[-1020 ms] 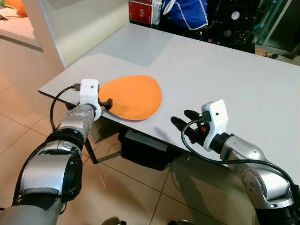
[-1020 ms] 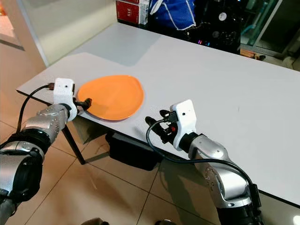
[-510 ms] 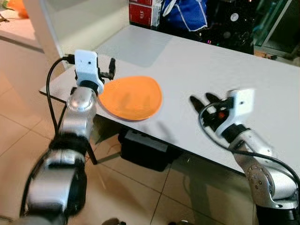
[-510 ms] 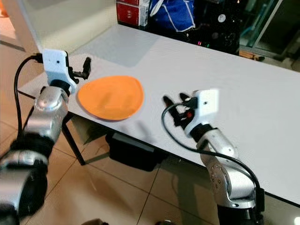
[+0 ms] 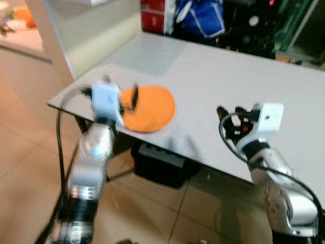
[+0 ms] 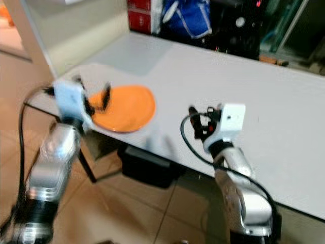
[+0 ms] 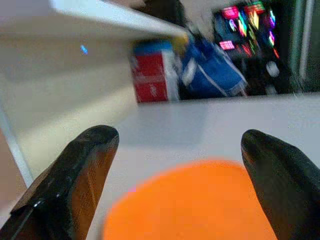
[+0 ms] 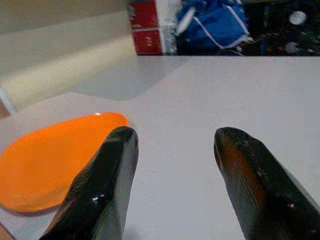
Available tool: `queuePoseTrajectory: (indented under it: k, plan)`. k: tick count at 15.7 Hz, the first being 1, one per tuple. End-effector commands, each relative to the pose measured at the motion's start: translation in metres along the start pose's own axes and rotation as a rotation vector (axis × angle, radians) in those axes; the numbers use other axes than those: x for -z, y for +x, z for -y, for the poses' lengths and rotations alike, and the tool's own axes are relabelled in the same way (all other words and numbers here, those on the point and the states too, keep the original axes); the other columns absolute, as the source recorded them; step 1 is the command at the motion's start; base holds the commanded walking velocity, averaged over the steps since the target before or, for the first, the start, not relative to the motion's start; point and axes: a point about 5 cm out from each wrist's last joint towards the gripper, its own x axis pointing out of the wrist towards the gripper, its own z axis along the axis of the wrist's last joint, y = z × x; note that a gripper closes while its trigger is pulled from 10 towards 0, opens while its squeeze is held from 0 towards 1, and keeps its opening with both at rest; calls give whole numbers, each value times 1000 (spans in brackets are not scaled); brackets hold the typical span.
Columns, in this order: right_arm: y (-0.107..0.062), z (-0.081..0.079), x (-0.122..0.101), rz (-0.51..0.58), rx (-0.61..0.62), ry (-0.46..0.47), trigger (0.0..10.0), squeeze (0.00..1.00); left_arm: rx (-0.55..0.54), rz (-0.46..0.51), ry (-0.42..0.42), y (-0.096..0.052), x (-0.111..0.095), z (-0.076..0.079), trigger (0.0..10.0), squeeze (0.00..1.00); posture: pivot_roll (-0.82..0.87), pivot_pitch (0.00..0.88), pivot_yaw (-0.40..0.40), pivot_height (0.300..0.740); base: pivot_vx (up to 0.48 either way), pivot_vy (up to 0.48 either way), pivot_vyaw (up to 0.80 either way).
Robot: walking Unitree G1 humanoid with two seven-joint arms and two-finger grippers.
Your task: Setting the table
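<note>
An orange plate [image 5: 152,107] lies flat on the grey table [image 5: 228,76], near its front left corner. My left gripper [image 5: 122,91] hovers at the plate's near left rim, open, with nothing between its fingers. In the left wrist view the plate [image 7: 195,200] lies just beyond the two spread black fingers [image 7: 82,170]. My right gripper [image 5: 229,113] is open above the table's front edge, to the right of the plate and apart from it. The right wrist view looks across the tabletop with the plate [image 8: 55,155] off to one side. The head views are blurred.
Red boxes [image 5: 152,18] and a blue bag [image 5: 200,18] stand beyond the table's far edge. A white wall panel [image 5: 86,30] rises at the back left. A dark case [image 5: 157,162] sits on the tiled floor under the table.
My left gripper has let go of the plate's rim, lifted and now hovers open at it. My right gripper has moved further in over the table.
</note>
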Motion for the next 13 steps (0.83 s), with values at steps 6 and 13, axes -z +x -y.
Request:
queuePoseTrajectory:
  k: [6, 13]
  plan:
    - [11, -8, 2, -11, -41, -34, 10000, 0, -158, -152, -6, 27, 8, -24, 10000, 0, -53, 0, 5, 740, 0, 0, 0]
    - [6, -15, -1, -74, -202, -103, 10000, 0, -204, -391, -52, 68, 35, -65, 10000, 0, -125, 7, 20, 740, 0, 0, 0]
